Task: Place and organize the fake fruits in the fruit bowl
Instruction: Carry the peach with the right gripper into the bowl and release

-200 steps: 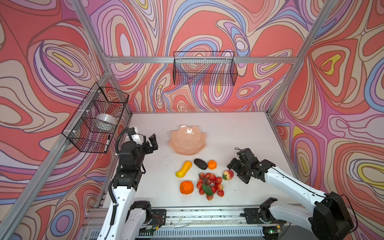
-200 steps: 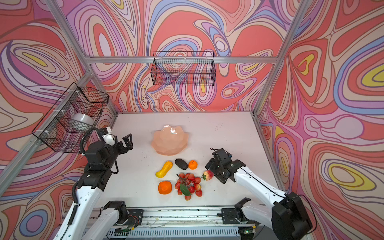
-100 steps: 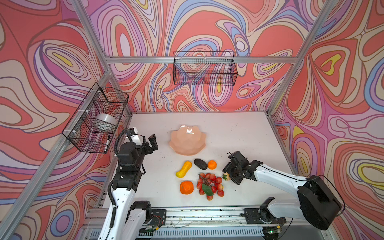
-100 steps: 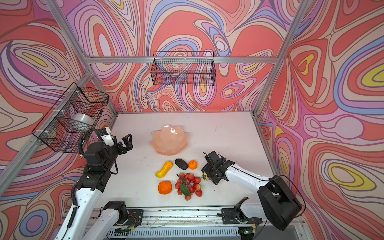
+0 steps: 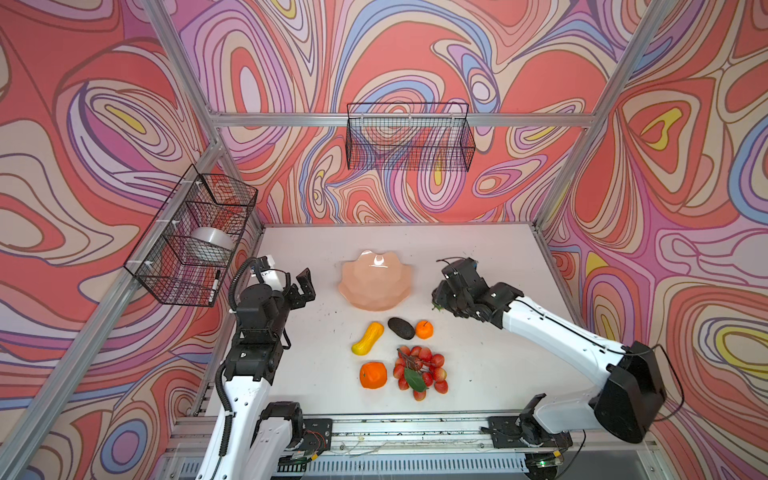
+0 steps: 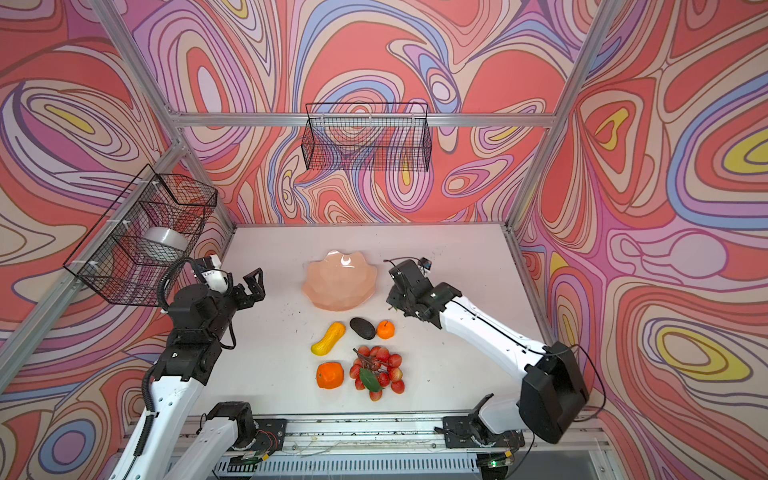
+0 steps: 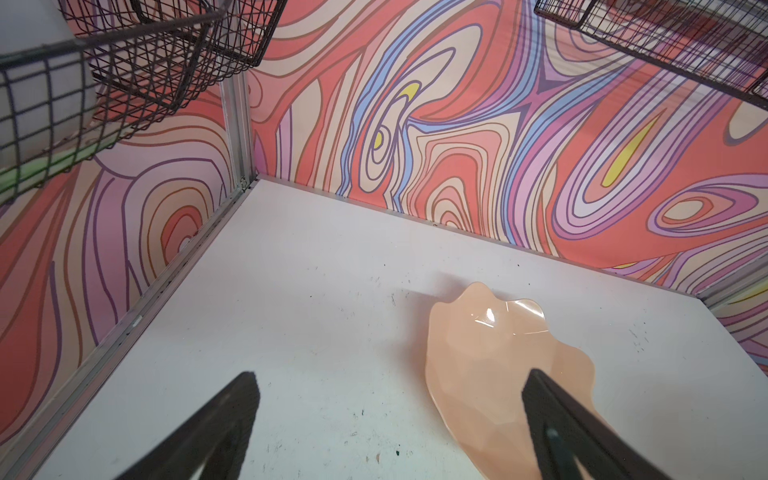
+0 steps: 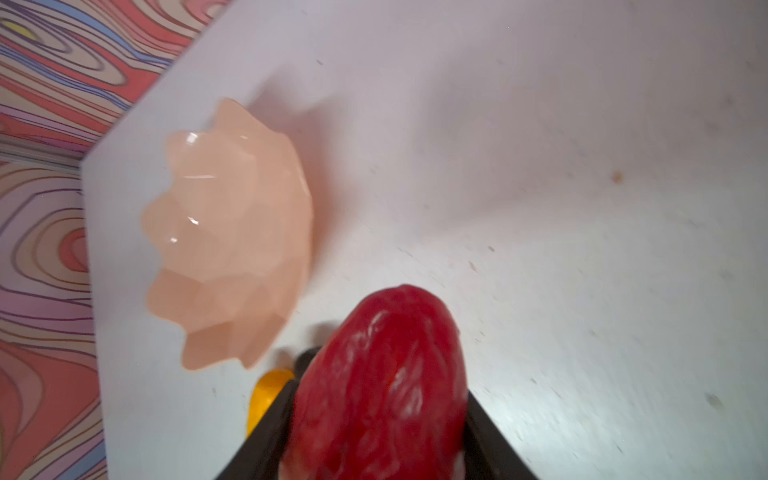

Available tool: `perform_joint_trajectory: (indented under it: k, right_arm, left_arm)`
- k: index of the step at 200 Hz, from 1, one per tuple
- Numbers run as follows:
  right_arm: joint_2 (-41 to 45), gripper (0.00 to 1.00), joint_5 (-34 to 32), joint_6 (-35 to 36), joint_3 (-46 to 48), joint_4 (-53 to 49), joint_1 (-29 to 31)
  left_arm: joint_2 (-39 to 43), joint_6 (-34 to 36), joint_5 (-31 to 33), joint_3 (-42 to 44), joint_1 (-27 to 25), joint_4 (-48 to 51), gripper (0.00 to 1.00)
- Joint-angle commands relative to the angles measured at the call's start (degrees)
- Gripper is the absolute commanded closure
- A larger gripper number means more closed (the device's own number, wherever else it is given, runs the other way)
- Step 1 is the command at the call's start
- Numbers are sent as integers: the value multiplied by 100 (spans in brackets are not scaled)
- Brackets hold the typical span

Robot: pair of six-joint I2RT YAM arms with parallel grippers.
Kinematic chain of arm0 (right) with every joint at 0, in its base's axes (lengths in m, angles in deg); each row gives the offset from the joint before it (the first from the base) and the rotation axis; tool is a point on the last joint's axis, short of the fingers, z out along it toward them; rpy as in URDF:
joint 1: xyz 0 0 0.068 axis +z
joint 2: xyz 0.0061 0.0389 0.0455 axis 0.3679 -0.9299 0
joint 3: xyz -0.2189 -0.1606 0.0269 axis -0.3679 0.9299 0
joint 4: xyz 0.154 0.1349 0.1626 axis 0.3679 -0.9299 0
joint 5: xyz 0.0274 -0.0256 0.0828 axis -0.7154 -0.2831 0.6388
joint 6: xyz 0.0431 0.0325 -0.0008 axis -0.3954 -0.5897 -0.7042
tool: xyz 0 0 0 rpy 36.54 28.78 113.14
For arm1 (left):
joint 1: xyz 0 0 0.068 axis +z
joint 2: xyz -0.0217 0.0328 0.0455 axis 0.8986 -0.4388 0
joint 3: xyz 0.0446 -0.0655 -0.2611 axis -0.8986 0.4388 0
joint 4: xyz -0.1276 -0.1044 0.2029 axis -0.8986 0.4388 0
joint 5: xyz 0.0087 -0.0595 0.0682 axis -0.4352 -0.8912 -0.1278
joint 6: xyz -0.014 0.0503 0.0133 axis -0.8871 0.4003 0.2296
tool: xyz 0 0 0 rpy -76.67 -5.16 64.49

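Right wrist view: the right gripper [image 8: 380, 419] is half closed around the red-pink peach [image 8: 382, 365]; the fruit bowl [image 8: 224, 232] stands farther on the desk [image 8: 540, 208], apart. In both top views this gripper is at 3 o'clock of the bowl, the left gripper [image 5: 300, 286], wide apart and holding nothing, at 9 o'clock, the other fruits [image 5: 401, 328] at 6 o'clock.

One fruit bowl [image 5: 376, 282] showed. One big orange [image 5: 372, 375], one small tangerine [image 5: 424, 329], one gourd [image 5: 367, 338], one avocado [image 5: 401, 328], one berry bunch [image 5: 419, 370] and one peach [image 8: 382, 365] made six in all. Wire baskets numbered two, a far basket [image 5: 409, 137] and a left basket [image 5: 187, 249]. There were two hands, the left hand [image 7: 392, 376] and the right hand [image 8: 374, 415].
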Motion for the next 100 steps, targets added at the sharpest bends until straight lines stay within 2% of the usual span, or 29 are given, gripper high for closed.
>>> perform_joint_trajectory:
  k: [1,58,100]
  right_arm:
    - [-916,64,6,1227,-799,-2,124]
    - [-3316,65,97,2212,-3430,-508,385]
    - [-4466,64,181,2436,-4564,-828,442]
  left_arm:
    - [36,-63,136,32,-10,151,0]
    - [-38,-71,-12,-79,-54,541,0]
    - [-192,-244,-571,-416,-54,2069,3]
